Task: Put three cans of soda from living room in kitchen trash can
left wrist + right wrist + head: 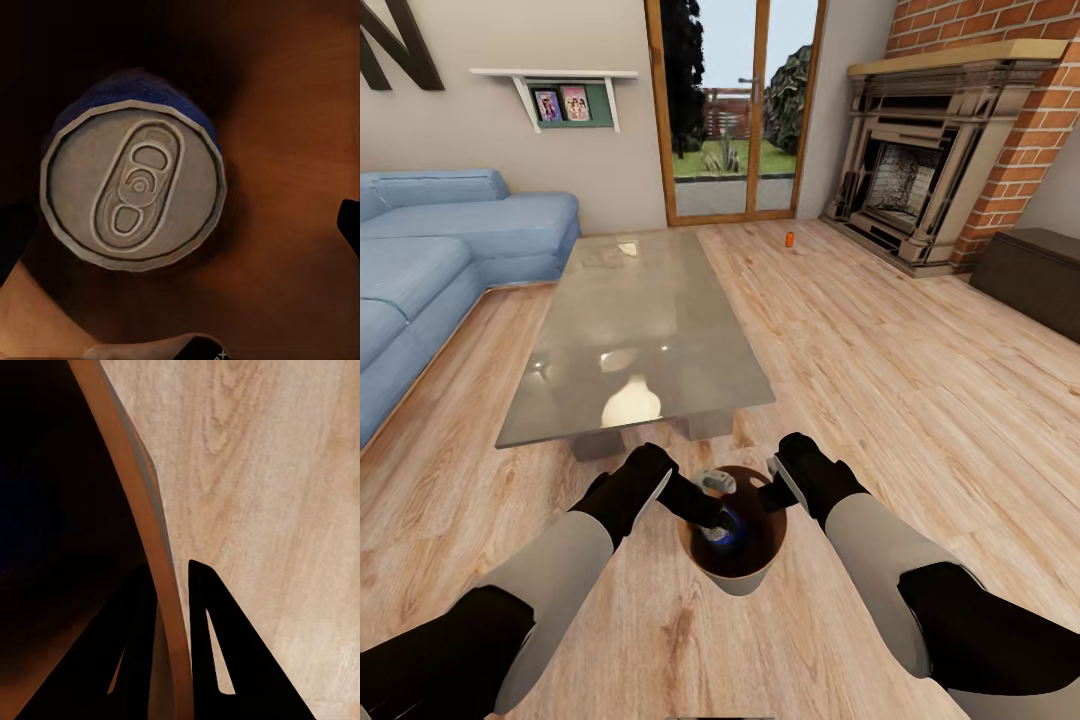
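The tash can (744, 581), pale grey outside and brown inside, hangs low in front of me above the wood floor. My right gripper (772, 492) is shut on its rim (142, 510), one finger inside the wall and one outside. Inside it stands the dark blue can of soda (722, 528), whose silvery top (133, 186) fills about half the width of the left wrist view. My left gripper (712, 504) hangs over the bucket's mouth, open, its fingertips (349, 223) wide of the can. An orange can of soda (789, 239) stands on the floor far ahead, near the glass doors.
The grey glass-topped low table (660, 300) stands just ahead of the bucket. A blue sofa (430, 260) runs along the left. The brick fireplace (920, 170) and a dark chest (1035, 270) are at the right, with bare floor between table and fireplace.
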Tool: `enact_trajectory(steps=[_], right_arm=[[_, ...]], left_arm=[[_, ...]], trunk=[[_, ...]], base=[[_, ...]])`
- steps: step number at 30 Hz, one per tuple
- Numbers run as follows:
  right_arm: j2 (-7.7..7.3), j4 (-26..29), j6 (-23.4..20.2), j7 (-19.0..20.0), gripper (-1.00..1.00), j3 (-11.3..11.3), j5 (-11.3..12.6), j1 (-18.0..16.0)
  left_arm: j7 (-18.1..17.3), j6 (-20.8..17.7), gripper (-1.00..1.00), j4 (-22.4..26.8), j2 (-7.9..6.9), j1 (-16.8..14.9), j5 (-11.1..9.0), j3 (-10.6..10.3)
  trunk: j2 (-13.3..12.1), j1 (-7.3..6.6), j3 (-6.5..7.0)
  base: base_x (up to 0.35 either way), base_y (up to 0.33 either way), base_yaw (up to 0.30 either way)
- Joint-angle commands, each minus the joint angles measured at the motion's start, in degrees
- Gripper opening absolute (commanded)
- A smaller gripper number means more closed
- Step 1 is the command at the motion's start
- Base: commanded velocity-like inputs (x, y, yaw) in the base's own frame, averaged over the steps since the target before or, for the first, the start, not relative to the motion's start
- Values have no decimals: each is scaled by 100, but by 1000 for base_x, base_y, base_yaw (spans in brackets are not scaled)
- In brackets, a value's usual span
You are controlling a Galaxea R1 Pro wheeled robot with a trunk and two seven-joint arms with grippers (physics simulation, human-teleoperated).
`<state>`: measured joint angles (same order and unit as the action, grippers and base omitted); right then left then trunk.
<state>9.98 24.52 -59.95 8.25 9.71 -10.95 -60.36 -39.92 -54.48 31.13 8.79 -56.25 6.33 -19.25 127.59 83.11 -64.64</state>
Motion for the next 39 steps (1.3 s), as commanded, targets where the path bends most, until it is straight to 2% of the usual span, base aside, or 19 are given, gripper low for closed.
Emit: enact_trajectory(steps=[1,11,14,17,19,21,23,24,25,26,27,30,31,32,33,35,36,39], right_arm=[[2,0,-5,26,-100,-13,106,-2],[2,-18,-5,26,-100,-13,111,-2],[2,-22,-5,27,-100,-17,111,-2],[2,-24,-5,25,-100,-23,103,-2],[2,-25,-5,22,-100,-35,100,-2],[2,-25,-5,23,-100,-47,101,-3],[1,-26,-5,25,-100,-68,100,-3],[-14,-26,-5,27,-100,-80,101,-2],[-64,-24,-5,40,-100,-86,103,-5],[-87,-23,-5,46,-100,-87,105,-6],[-144,-24,-5,58,-100,-90,106,-5],[-292,-24,-5,77,-100,-95,112,-3],[-431,-28,-5,89,-100,-97,118,-3],[-502,-29,-5,96,-100,-98,120,-2],[-667,-39,-5,147,-100,-100,124,-2],[-749,-50,-5,203,-100,-100,121,-2],[-865,-60,-5,272,-100,-102,116,0],[-1036,-66,-5,320,-100,-101,113,26]], left_arm=[[1,1,100,2,0,0,0,0],[-9,40,100,70,-55,0,-37,11],[-50,57,100,261,-76,0,-41,30],[-77,59,100,633,-137,78,-48,47],[-164,60,100,1121,-260,343,-48,57],[-236,60,100,1405,-340,511,-49,63],[-373,60,100,1846,-518,776,-51,105],[-607,60,100,2417,-838,1062,-53,407],[-740,109,100,2776,-1071,1299,-51,811],[-768,145,100,2873,-1139,1381,-50,944],[-782,304,100,3053,-1276,1543,-41,1201],[-717,650,100,3289,-1461,1781,0,1557],[-555,863,100,3389,-1555,1942,19,1824],[-433,961,100,3423,-1592,2021,24,1988],[-27,1300,100,3471,-1667,2203,36,2526],[227,1600,100,3477,-1694,2283,47,2865],[535,2021,100,3429,-1718,2372,60,3209],[852,2396,100,3239,-1736,2528,61,3428]], trunk=[[0,0,0],[0,0,0],[0,0,0],[0,0,0],[0,0,0],[0,0,0],[0,0,0],[0,0,0],[0,0,0],[0,0,0],[0,0,0],[0,0,0],[0,0,0],[0,0,0],[0,0,0],[0,0,0],[0,0,0],[0,0,0]], base=[[0,0,0],[0,0,0],[0,0,0],[0,0,0],[0,0,0],[0,0,0],[0,0,0],[0,0,0],[0,0,0],[0,0,0],[0,0,0],[0,0,0],[0,0,0],[0,0,0],[0,0,0],[0,0,0],[0,0,0],[0,0,0]])
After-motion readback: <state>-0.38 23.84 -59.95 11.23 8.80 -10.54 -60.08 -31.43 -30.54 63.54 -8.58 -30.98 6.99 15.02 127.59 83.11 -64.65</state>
